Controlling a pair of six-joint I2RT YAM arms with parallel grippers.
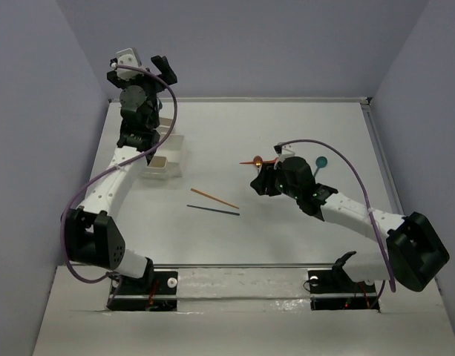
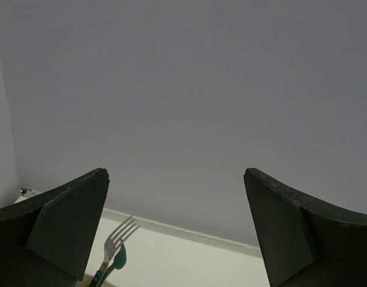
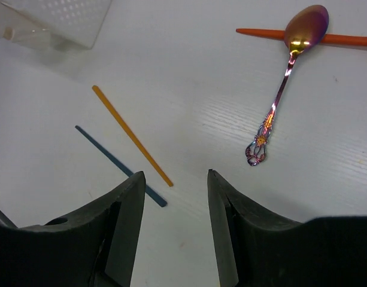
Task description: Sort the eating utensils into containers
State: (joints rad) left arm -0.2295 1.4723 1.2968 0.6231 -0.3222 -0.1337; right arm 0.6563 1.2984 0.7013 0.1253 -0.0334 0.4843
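An orange stick (image 1: 214, 198) and a dark blue stick (image 1: 212, 211) lie side by side mid-table; both show in the right wrist view, orange stick (image 3: 132, 136) and blue stick (image 3: 120, 166). My right gripper (image 3: 174, 176) is open and empty, just right of their near ends (image 1: 258, 183). An iridescent spoon (image 3: 285, 84) rests across an orange utensil (image 3: 351, 39). A teal spoon (image 1: 320, 163) lies beyond the right arm. The whitish containers (image 1: 166, 152) stand at the left. My left gripper (image 2: 176, 179) is open and empty, raised toward the back wall (image 1: 162, 70). A silver fork (image 2: 117, 236) and a teal utensil (image 2: 118, 257) stick up below it.
Grey walls enclose the table on three sides. A corner of a translucent container (image 3: 57, 21) shows at the upper left of the right wrist view. The left arm stretches over the containers.
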